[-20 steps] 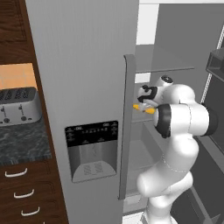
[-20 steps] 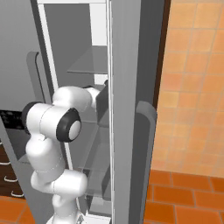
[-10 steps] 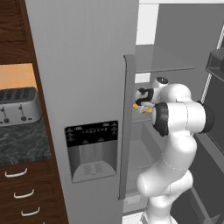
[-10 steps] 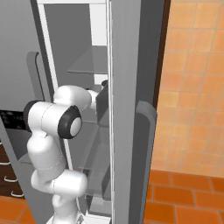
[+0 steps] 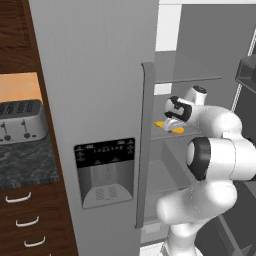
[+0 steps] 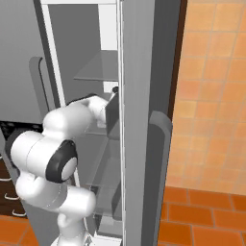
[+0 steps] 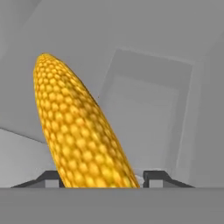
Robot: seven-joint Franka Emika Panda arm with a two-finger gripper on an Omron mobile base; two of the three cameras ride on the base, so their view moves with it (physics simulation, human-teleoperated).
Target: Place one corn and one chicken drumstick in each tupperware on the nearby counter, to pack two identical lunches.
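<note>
The fingers (image 7: 101,178) are clamped on a yellow-orange corn (image 7: 78,131), which rises between the two dark tips and leans away up-left. In the left base view the corn (image 5: 167,127) sits at a fridge shelf (image 5: 195,135). No writing is legible. A silver toaster (image 5: 20,120) stands on the marbled bench (image 5: 25,162) left of the grey fridge door (image 5: 100,100).

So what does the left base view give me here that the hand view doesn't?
Left base view alone: the toaster on the counter, the fridge door with its dispenser, and the arm reaching onto a fridge shelf. Hand view alone: the kernels up close, with the gripper closed on the cob from both sides. Both: the corn, a small yellow shape by the gripper in the left base view.
</note>
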